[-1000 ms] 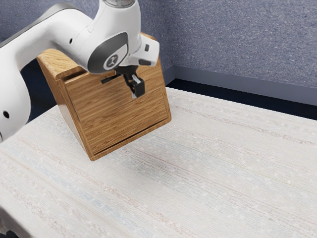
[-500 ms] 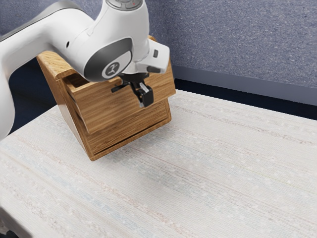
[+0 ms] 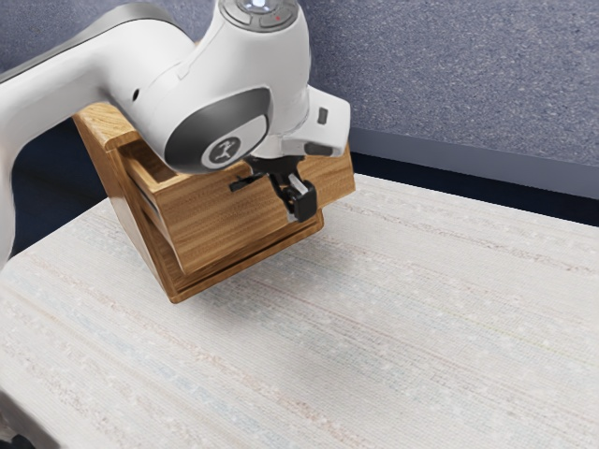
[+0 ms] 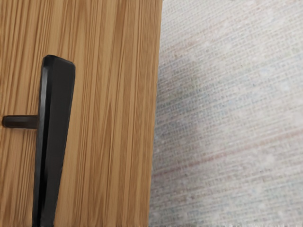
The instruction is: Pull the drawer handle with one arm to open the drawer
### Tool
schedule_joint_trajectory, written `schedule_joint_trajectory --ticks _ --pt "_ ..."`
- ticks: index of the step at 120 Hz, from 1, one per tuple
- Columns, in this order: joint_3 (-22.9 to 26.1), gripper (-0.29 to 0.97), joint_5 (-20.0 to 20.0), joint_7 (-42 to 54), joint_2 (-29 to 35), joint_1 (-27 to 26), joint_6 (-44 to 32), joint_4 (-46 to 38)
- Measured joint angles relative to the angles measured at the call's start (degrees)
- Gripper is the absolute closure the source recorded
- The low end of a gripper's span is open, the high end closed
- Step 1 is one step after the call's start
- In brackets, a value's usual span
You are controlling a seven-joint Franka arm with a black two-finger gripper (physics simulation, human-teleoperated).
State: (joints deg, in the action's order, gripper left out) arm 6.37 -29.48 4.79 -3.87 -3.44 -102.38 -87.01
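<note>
1. I read my fingers (image 3: 304, 198) as clamped on the black handle (image 3: 241, 184), one from each side. One end of the bar sticks out past them toward the exterior view's left.
2. The drawer (image 3: 220, 224) is partly out of the wooden cabinet (image 3: 101, 129), which sits at the far corner of the desk (image 3: 430, 309). Its front stands proud of the cabinet face and a dark gap is open behind it. I judge the pull to be under way but not finished.
3. In the wrist view the handle (image 4: 52, 142) runs parallel to the drawer front (image 4: 113, 94) on its short post, so my hand looks square to it.
4. To do this well, I would draw straight along the drawer's slide, away from the cabinet, with no sideways drift.
5. I would hold the wrist angle fixed, because twisting could jam the drawer or drag the light cabinet across the desk.
6. A slow, even pull should stop the bar slipping.
</note>
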Motion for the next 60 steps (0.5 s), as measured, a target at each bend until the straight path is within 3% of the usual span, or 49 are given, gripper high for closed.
schedule_joint_trajectory --ticks 60 --pt "7.78 0.04 -2.21 -7.6 1.37 -0.18 4.31 -0.28"
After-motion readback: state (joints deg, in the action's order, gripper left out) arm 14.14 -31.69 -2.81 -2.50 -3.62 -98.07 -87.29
